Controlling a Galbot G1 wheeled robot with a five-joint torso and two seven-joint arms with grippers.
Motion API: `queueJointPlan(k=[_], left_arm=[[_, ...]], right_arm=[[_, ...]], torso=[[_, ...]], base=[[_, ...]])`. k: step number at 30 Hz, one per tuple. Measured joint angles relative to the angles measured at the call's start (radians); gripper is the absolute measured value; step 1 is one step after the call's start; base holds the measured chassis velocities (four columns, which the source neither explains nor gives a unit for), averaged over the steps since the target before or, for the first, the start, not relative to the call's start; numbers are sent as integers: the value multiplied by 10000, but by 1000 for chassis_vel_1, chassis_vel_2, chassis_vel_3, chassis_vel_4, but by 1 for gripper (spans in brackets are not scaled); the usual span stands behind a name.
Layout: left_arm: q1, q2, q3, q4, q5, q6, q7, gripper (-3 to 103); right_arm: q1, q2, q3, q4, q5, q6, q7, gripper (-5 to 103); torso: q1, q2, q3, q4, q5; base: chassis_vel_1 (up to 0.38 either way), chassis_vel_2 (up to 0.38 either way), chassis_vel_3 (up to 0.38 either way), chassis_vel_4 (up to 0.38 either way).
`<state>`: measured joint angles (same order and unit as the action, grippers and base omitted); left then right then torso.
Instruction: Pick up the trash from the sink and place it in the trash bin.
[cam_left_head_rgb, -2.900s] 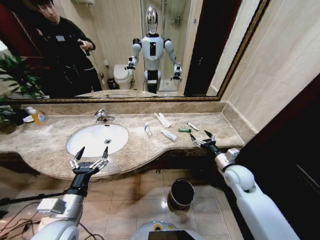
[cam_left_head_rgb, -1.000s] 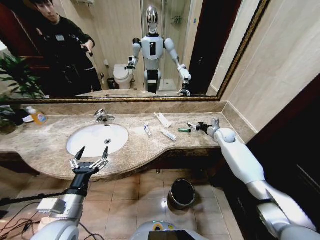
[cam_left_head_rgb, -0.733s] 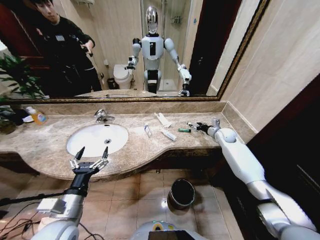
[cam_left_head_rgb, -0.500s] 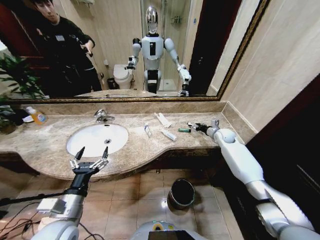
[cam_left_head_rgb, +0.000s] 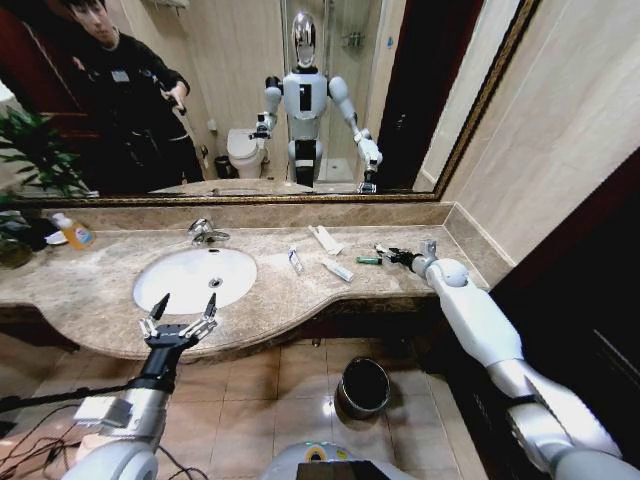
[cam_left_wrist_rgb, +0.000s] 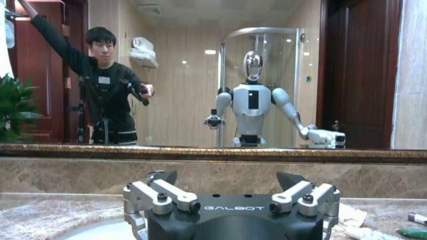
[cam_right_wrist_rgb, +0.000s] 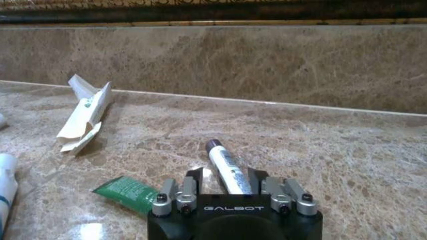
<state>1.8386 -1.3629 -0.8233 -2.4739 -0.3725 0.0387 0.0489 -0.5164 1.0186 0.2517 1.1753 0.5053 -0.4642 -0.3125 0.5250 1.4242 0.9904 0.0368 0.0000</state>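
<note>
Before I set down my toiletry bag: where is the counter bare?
Bare marble lies between the soap bottle and the sink, and along the front edge near the left pincer. It is crowded right of the tap, where the scraps and the right pincer are.

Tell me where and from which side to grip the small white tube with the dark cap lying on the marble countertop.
Grip the small white tube with the dark cap across its narrow round body near the middle, fingers either side of its long axis, coming down from above. It lies flat on the beige-brown marble countertop, cap end toward the backsplash, with the small green tube close beside it. The right gripper probably already straddles its near end.
</note>
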Motion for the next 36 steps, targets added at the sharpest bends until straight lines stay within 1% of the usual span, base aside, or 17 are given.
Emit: queueJointPlan(k=[4, 6, 8, 9, 10, 12, 15, 16, 18, 19, 20, 21, 23, 31, 33, 36], left_arm=[[0, 0, 0, 0, 0, 0, 0, 100], [0, 0, 0, 0, 0, 0, 0, 100], [0, 0, 0, 0, 0, 0, 0, 100], [0, 0, 0, 0, 0, 0, 0, 100], [0, 0, 0, 0, 0, 0, 0, 100], [0, 0, 0, 0, 0, 0, 0, 100], [0, 0, 0, 0, 0, 0, 0, 100], [0, 0, 0, 0, 0, 0, 0, 100], [0, 0, 0, 0, 0, 0, 0, 100], [0, 0, 0, 0, 0, 0, 0, 100], [0, 0, 0, 0, 0, 0, 0, 100], [0, 0, 0, 0, 0, 0, 0, 100], [0, 0, 0, 0, 0, 0, 0, 100], [0, 0, 0, 0, 0, 0, 0, 100], [0, 1, 0, 0, 0, 0, 0, 100], [0, 0, 0, 0, 0, 0, 0, 100]], right_arm=[[-83, -16, 77, 23, -9, 22, -6, 27], [-103, -20, 87, 35, -11, 27, -8, 27], [-143, -22, 116, 64, -58, 37, -10, 16], [-143, -22, 116, 64, -58, 37, -10, 16], [-160, -22, 121, 69, -85, 41, -10, 11], [-212, -12, 154, 84, -161, 55, -12, 6], [-260, -3, 194, 114, -192, 59, -24, 4], [-281, -1, 204, 120, -208, 79, -31, 8], [-295, 2, 212, 123, -220, 107, -32, 9], [-306, 9, 225, 125, -226, 139, -30, 12], [-325, 17, 244, 143, -226, 164, -18, 7], [-325, 17, 244, 143, -226, 164, -18, 7], [-384, 18, 271, 243, -223, 182, 17, 1], [-559, -19, 337, 768, 9, 194, 283, 0], [-668, -22, 485, 1028, 95, 223, 392, 0], [-1087, -58, 987, 1814, 260, 534, 635, 0]], torso=[[0, 0, 0, 0, 0], [0, 0, 0, 0, 0], [0, 0, -1, 1, -1], [0, 0, -1, 1, -1], [0, 0, -1, 0, -2], [0, 0, -1, 1, -3], [0, 1, -1, 1, -2], [0, 0, -1, 1, -1], [0, 1, -1, 1, -1], [0, 0, -1, 1, 0], [0, 0, -1, 0, -1], [0, 0, -1, 0, -1], [0, 0, -1, 0, 1], [1, 0, 0, 1, 2], [1, 0, 0, 1, 1], [1, 0, 0, 2, -2]], base=[[0, 0, 0, 0], [0, 0, 0, 0], [0, 0, 0, 0], [0, 0, 0, 0], [0, 0, 0, 0], [0, 0, 0, 0], [0, 0, 0, 0], [0, 0, 0, 0], [0, 0, 0, 0], [0, 0, 0, 0], [0, 0, 0, 0], [0, 0, 0, 0], [0, 0, 0, 0], [0, 0, 0, 0], [0, 0, 0, 0], [0, 0, 0, 0]])
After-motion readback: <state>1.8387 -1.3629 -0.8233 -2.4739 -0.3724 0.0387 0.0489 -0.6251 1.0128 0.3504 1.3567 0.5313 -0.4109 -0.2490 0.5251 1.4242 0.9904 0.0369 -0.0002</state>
